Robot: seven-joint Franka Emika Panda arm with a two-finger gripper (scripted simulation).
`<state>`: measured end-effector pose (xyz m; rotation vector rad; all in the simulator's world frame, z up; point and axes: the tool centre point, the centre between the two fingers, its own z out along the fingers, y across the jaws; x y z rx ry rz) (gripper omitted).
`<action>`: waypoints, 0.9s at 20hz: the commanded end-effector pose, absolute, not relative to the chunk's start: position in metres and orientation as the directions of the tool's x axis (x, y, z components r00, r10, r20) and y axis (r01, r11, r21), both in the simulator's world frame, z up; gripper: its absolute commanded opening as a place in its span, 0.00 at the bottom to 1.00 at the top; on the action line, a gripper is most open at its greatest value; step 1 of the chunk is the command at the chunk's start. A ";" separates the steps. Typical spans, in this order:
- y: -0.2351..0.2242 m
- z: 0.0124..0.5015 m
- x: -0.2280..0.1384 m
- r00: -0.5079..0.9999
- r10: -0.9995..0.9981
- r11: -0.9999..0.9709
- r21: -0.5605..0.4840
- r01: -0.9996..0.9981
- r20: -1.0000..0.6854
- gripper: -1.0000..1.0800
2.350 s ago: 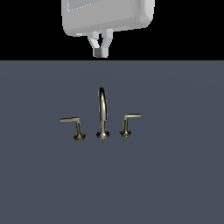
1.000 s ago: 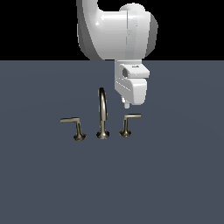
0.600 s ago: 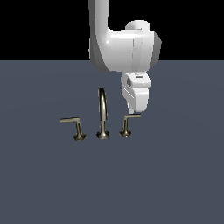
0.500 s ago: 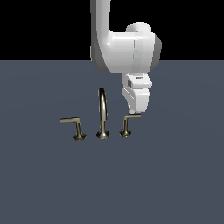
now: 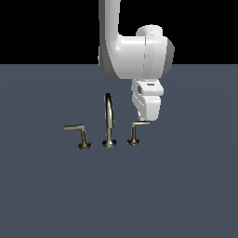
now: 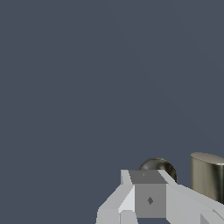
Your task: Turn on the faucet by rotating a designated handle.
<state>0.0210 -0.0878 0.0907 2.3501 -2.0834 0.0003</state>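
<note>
Faucet [image 5: 109, 120] sits mid-desk [image 5: 186, 195], well away from every edge. The handle [image 5: 135, 132] is just beside the spout on the exterior view's right, stem upright, short arm lying level toward that right. The tool [image 5: 145, 119] hangs at the arm's tip; can't tell how far open it is.

White Franka Panda arm [image 5: 132, 56] enters from the top of the exterior view — upper link vertical, bulky wrist housing bent toward the exterior view's right. Pale grey two-fingered tool [image 5: 144, 118] hangs below the wrist, pointing down, tip low. Wrist view shows the grey finger block [image 6: 148, 197] edge-on beside parts of the faucet — finger spacing cannot be judged in either view.
</note>
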 end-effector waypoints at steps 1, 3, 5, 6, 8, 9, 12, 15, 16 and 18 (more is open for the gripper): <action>-0.093 0.091 0.014 0.119 -0.993 -0.119 0.001 -0.993 0.001 0.00; -0.098 0.091 0.007 0.118 -0.993 -0.118 0.000 -0.993 0.000 0.00; -0.103 0.091 0.001 0.118 -0.993 -0.118 0.000 -0.993 0.000 0.00; -0.105 0.091 -0.003 0.118 -0.993 -0.118 0.000 -0.993 0.000 0.00; -0.107 0.091 -0.006 0.118 -0.993 -0.118 0.000 -0.993 0.000 0.00; -0.099 0.091 0.002 0.128 -0.992 -0.128 -0.009 -0.992 0.000 0.00; -0.100 0.091 -0.008 0.126 -0.992 -0.126 -0.008 -0.992 0.000 0.00; -0.100 0.091 -0.019 0.124 -0.992 -0.124 -0.005 -0.992 0.000 0.00; -0.100 0.091 -0.022 0.124 -0.992 -0.124 -0.005 -0.992 0.000 0.00; -0.101 0.091 -0.029 0.122 -0.993 -0.122 -0.004 -0.993 0.000 0.00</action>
